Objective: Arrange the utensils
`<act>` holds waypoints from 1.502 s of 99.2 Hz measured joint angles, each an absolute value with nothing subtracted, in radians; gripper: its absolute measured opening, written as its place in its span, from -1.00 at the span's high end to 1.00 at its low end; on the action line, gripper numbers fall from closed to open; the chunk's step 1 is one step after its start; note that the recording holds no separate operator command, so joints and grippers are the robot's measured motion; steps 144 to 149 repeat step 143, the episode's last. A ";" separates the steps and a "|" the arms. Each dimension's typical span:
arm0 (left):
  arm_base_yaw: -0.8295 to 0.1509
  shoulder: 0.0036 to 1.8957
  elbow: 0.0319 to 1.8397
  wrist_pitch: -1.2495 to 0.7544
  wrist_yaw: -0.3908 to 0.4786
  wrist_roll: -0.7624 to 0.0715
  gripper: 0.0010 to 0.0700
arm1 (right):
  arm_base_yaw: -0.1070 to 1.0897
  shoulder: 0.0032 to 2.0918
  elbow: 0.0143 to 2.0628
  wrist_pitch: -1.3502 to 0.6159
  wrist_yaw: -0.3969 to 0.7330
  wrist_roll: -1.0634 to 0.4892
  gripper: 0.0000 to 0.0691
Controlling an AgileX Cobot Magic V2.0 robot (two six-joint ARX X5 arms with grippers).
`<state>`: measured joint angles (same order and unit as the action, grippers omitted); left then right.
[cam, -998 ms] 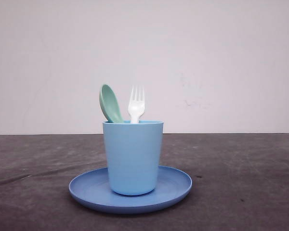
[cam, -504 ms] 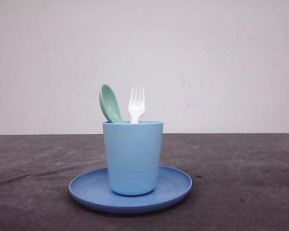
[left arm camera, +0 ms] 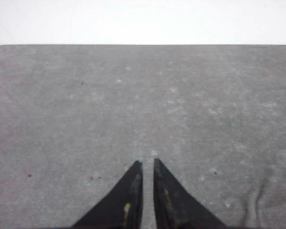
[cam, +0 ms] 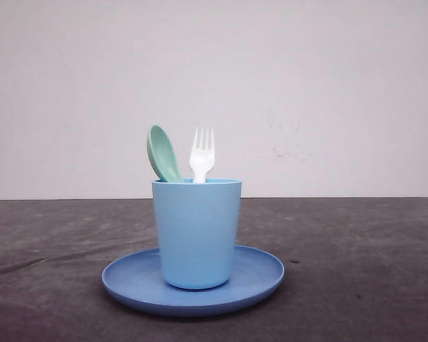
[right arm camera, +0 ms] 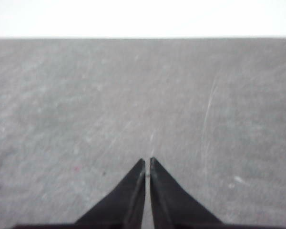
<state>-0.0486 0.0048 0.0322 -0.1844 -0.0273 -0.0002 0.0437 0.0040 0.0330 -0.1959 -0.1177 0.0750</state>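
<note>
In the front view a white fork (cam: 202,154) and a mint-green spoon (cam: 162,153) stand upright inside a light blue cup (cam: 196,231), heads above its rim. The cup rests on a round blue plate (cam: 260,278) on the dark table. My left gripper (left arm camera: 147,163) hovers over bare grey table, its black fingers nearly together with nothing between them. My right gripper (right arm camera: 148,161) is likewise shut over bare table, holding nothing.
The dark grey table (cam: 364,256) stretches to both sides of the plate. A plain white wall (cam: 328,92) rises behind the table's far edge.
</note>
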 joint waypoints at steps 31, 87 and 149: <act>-0.049 0.005 0.032 -0.184 -0.027 0.000 0.98 | 0.044 0.005 0.019 -0.175 -0.102 0.075 0.95; -0.049 0.005 0.032 -0.184 -0.027 0.000 0.98 | 0.044 0.005 0.017 -0.169 -0.104 0.075 0.95; -0.049 0.005 0.032 -0.184 -0.027 0.000 0.98 | 0.044 0.005 0.017 -0.168 -0.104 0.075 0.95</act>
